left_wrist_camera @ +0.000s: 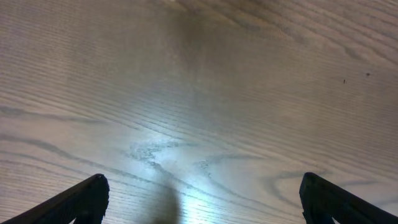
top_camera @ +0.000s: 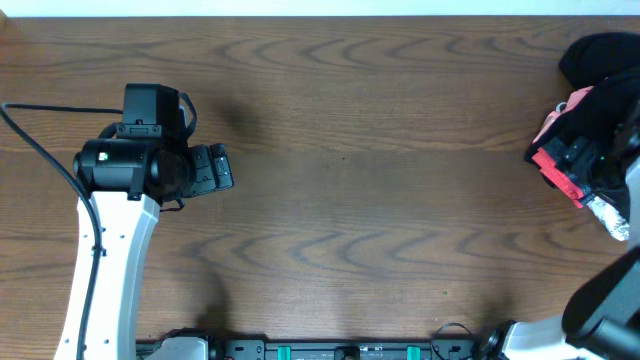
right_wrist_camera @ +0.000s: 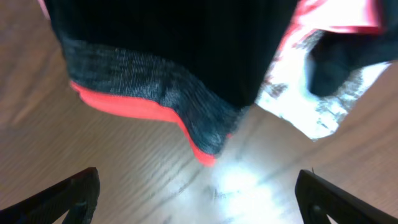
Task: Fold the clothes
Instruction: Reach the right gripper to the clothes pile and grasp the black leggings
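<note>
I see that the table [top_camera: 380, 180] under my left gripper [left_wrist_camera: 202, 202] is brown wood with wavy grain lines. It looks smooth, and it shines a bit where the light hits it. The fingers [left_wrist_camera: 87, 199] of that gripper look like dull black plastic. The arm [top_camera: 105, 270] behind it has a smooth white shell. Just ahead of my right gripper [right_wrist_camera: 199, 196] the clothes [right_wrist_camera: 155, 56] are soft cloth: dark knit, fuzzy grey near a bright red edge, plus a speckled white piece [right_wrist_camera: 298, 109].

Dark wood-grain table [top_camera: 380, 180] with bright glare on its surface.
</note>
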Robot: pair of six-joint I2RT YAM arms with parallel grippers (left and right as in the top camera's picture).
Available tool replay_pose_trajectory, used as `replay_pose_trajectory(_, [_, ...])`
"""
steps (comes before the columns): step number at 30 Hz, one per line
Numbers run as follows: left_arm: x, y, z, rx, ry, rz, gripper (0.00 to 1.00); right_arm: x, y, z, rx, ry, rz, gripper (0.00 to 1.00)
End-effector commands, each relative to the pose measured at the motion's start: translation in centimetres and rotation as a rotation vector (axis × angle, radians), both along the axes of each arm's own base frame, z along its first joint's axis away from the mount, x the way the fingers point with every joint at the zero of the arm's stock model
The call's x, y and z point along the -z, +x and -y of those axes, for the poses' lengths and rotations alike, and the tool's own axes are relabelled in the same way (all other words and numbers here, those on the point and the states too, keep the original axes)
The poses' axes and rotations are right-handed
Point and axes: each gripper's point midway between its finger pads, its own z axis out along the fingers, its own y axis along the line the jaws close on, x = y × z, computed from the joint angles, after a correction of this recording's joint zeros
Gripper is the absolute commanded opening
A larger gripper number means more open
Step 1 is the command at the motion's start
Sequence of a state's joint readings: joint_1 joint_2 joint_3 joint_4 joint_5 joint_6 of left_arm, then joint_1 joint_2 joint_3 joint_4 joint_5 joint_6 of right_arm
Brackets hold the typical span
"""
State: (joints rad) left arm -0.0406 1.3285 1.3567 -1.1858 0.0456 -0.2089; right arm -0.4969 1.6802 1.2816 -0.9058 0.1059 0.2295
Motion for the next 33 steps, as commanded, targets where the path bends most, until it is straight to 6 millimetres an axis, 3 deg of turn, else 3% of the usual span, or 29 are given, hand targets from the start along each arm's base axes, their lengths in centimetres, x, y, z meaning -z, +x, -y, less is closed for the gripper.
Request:
replay_pose_trajectory(1, [-0.8,0.3,-0.1,0.006,0.013,0.022,0.98,1.8,0.7,0.4,-0.014,0.015,-0.018,0.97])
replay_pose_trajectory(5, [-0.8,0.3,-0.1,0.006,0.013,0.022,0.98,4.3,1.9,-0.2,-0.035,0.086,-0.018,0.93])
replay_pose_trajectory(11, [-0.8,0.4,-0.1,0.006,0.013,0.026,0.98,5.5,2.5,-0.1,-0.04,0.094,-0.013,0.83])
replay_pose_trajectory(14, [-0.8,0.6,-0.1,0.006,0.013,0.033,0.98,5.4,2.9,0.1,-0.04,0.086,0.001,0.62])
replay_pose_trajectory(20, [-0.9,0.7,-0.1,0.006,0.013,0.037,0.98,5.3,3.1,0.2,-0.041,0.08,0.011,0.06])
replay_pose_trajectory(21, [-0.9,0.7,-0.1,0.006,0.013,0.037,0.98,5.3,3.1,0.2,-0.041,0.08,0.011,0.01])
replay_pose_trajectory(23, [-0.9,0.7,-0.1,0.006,0.013,0.037,0.98,4.9,3.2,0.2,-0.044,0.078,0.021,0.01])
replay_pose_trajectory(27, [-0.9,0.8,-0.1,0.006,0.012,0.044,0.98,1.9,4.0,-0.3,-0.068,0.041,0.086,0.01])
replay_pose_trajectory(31, [-1.0,1.0,-0.1,0.006,0.012,0.053,0.98,-5.1,5.9,-2.3,-0.177,-0.054,0.242,0.01])
replay_pose_trajectory(33, [-1.1,1.1,-0.1,0.006,0.012,0.057,0.98,-9.3,6.8,-4.8,-0.274,-0.082,0.337,0.01])
